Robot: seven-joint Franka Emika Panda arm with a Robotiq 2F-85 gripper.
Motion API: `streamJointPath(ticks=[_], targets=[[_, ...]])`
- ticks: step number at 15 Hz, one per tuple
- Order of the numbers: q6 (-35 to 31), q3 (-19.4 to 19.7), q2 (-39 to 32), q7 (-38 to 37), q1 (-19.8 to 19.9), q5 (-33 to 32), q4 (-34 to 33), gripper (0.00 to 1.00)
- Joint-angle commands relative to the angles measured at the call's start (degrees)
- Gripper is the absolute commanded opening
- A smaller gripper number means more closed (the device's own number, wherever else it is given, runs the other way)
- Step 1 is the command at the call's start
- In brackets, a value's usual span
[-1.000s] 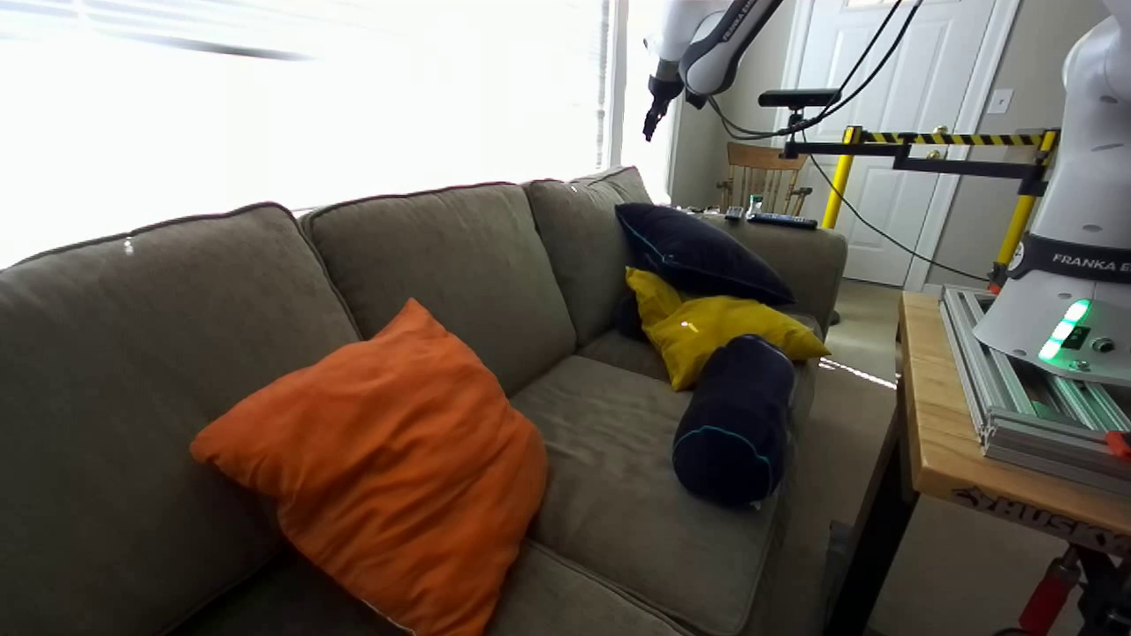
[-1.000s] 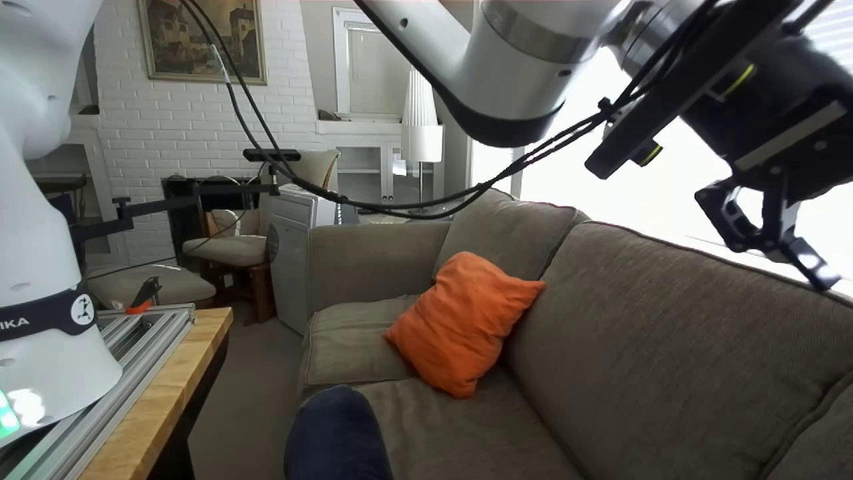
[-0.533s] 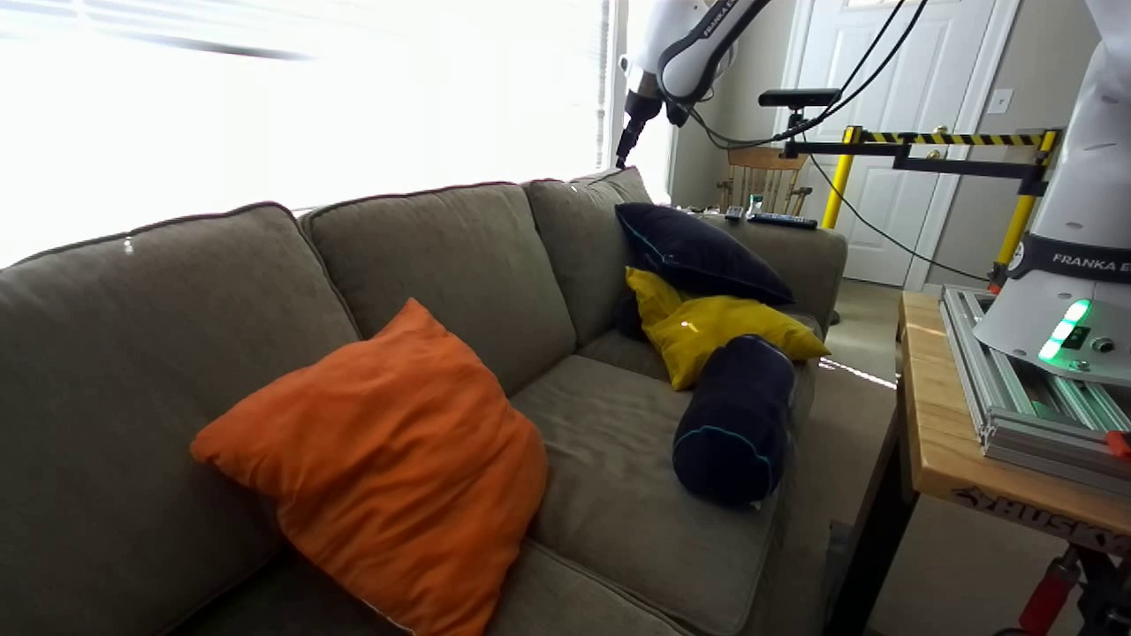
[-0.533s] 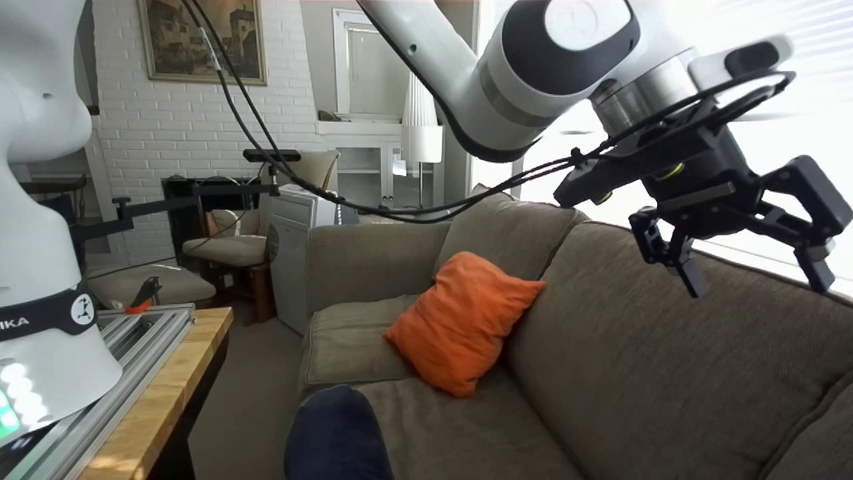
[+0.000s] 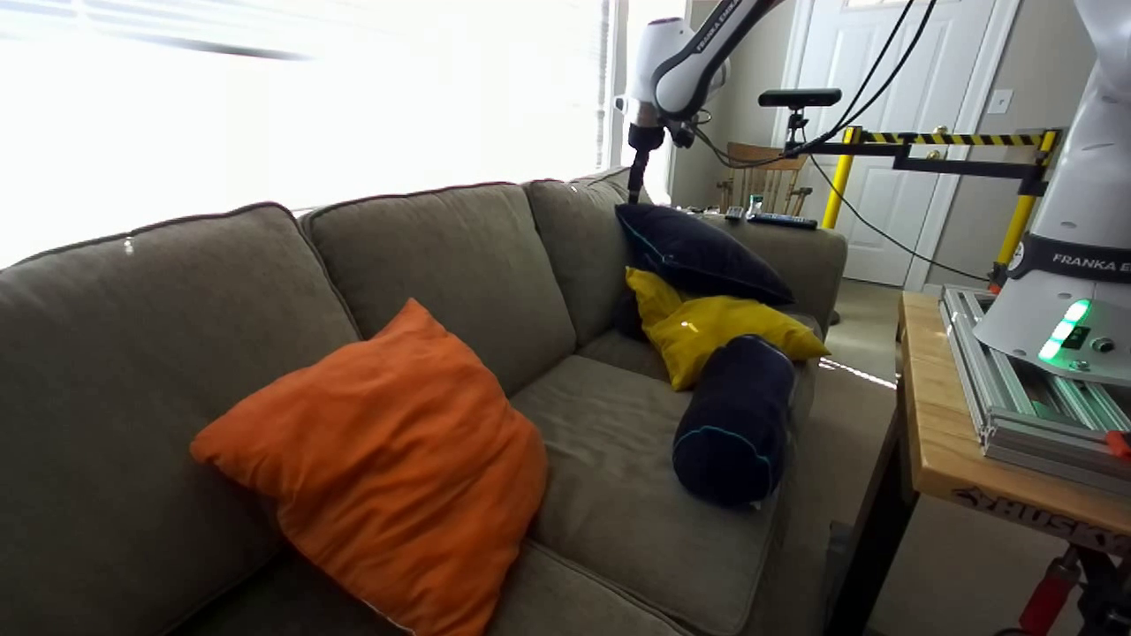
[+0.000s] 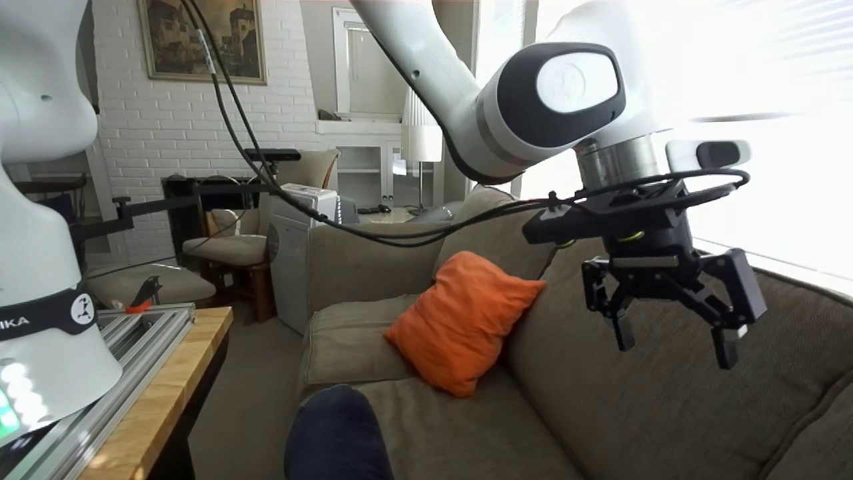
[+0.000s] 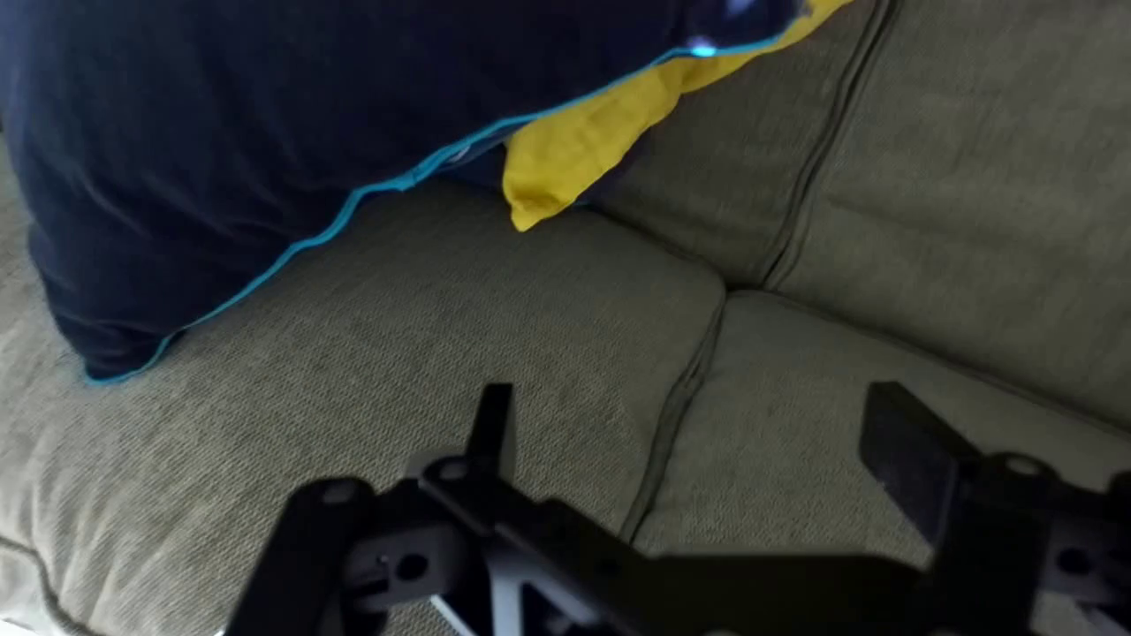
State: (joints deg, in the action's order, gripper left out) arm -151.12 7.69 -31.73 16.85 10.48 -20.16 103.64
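Along the bottom of the wrist view the gripper (image 7: 693, 426) is hanging, fingers spread wide — nothing is resting between them. The navy pillow (image 7: 265, 132) is lying up and to the left, clear of the fingertips there, its long blue-piped edge slanting from lower left to upper right. From under that edge — top middle — a yellow pillow (image 7: 579, 137) is poking out, and the couch (image 7: 415, 300) is stretching beneath.

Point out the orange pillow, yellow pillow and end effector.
Orange pillow (image 5: 398, 464), in an exterior view: center of its face.
Yellow pillow (image 5: 709, 320), in an exterior view: visible middle.
End effector (image 6: 674, 344), in an exterior view: midway between its fingertips.
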Motion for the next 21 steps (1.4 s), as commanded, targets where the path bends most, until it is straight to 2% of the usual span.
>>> streamJointPath(ticks=[1, 6, 10, 11, 16, 19, 21], targets=[[2.3, -1.2, -2.0, 2.7, 0.9, 1.8, 0.4, 1.0], [0.7, 0.4, -6.1, -1.7, -0.5, 0.9, 0.8, 1.0], [1.4, -1.2, -6.6, 1.2, 0.2, 1.1, 2.1, 1.0], [1.4, -0.1, -7.1, -0.3, -0.5, 0.5, 1.2, 1.0], [1.3, -0.4, -7.2, -0.1, -0.6, 0.6, 1.2, 1.0], [4.1, 1.8, -11.1, -8.0, -3.3, 1.1, -1.2, 1.0], [5.7, 1.2, -13.4, -12.2, -4.8, 2.5, -2.0, 1.0]])
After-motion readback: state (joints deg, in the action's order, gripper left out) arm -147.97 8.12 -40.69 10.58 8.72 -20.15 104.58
